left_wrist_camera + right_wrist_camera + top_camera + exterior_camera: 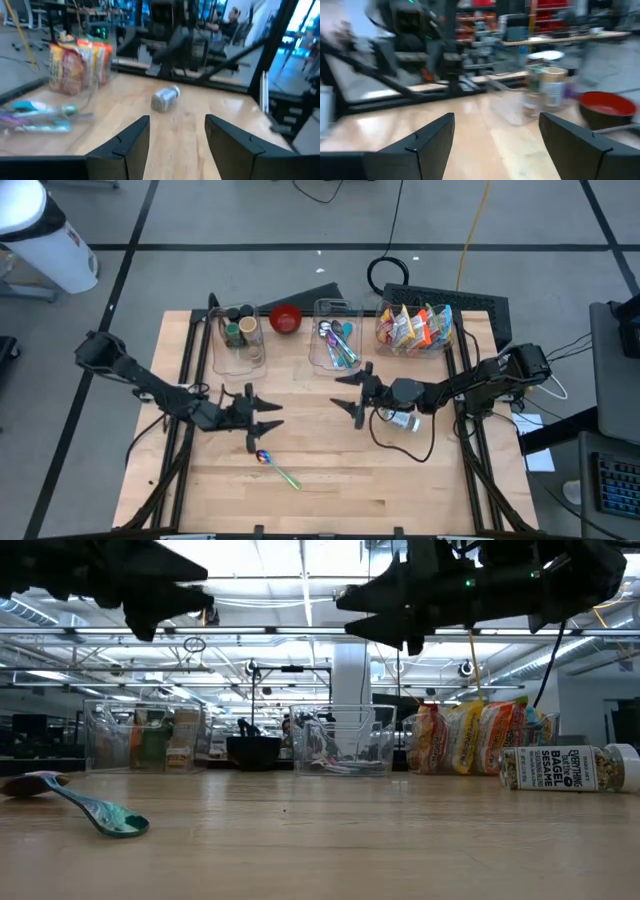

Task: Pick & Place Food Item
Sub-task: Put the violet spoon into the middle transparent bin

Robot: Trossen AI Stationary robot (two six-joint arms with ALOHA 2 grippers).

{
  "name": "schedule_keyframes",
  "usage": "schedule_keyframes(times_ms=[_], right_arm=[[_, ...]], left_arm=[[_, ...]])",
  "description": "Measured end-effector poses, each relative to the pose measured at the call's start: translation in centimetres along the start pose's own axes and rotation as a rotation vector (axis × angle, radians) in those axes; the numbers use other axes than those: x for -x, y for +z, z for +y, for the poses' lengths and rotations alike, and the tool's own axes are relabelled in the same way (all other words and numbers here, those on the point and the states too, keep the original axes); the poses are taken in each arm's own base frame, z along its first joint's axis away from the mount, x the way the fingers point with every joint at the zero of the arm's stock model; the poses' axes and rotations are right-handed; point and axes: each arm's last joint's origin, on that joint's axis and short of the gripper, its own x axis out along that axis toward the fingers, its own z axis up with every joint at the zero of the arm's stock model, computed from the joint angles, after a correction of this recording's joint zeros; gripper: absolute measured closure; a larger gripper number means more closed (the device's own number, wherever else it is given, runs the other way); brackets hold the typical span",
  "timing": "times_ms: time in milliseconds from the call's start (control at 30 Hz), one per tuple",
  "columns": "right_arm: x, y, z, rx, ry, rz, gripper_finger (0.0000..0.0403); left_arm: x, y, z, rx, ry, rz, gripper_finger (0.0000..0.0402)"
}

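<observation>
Grippers face each other over the middle of the table (320, 490). I see the left gripper (268, 415) about half open with nothing between its fingers, and the right gripper (352, 392) likewise partly open and empty. The seasoning jar (402, 420) lies on its side beneath the right arm, near the table's right edge. A spoon (277, 468) rests just below the left gripper.

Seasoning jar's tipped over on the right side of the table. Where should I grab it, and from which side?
Probably from straight above, fingers closing across the middle of the clear, white-capped seasoning jar. It lies on its side on the wooden table, so the round body should fit between them. The open right gripper hangs just beside it.
</observation>
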Motion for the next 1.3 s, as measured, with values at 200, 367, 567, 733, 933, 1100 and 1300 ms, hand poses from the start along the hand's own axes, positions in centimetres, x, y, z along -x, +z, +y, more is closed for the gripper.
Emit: schedule_keyframes(times_ms=[200,367,567,733,933,1100,1300], right_arm=[[0.6,1.4,1.8,0.017,0.400,-0.115,0.0122],[2.7,3.4,3.8,0.107,0.412,-0.194,0.0122],[6.5,5.3,5.8,0.260,0.203,-0.140,0.0122],[8.8,5.6,6.4,0.308,0.040,-0.059,0.0122],[9.5,4.7,6.4,0.354,-0.090,0.033,0.0122],[9.0,4.3,6.1,0.311,-0.061,0.062,0.0122],[8.1,3.1,5.4,0.230,-0.002,0.153,0.0122]], left_arm=[[-1.4,-1.1,-0.3,0.013,0.018,-0.032,0.0206],[-2.3,-0.9,-0.1,0.009,0.035,-0.063,0.0206],[-2.6,-0.9,0.5,0.037,0.051,-0.053,0.0206],[-2.9,-0.8,0.9,0.032,0.042,-0.052,0.0206],[-3.2,-0.6,1.7,0.044,0.063,-0.061,0.0206],[-3.5,-0.4,2.6,0.051,0.094,-0.068,0.0206],[-3.7,-0.3,2.9,-0.026,0.044,-0.057,0.0206]])
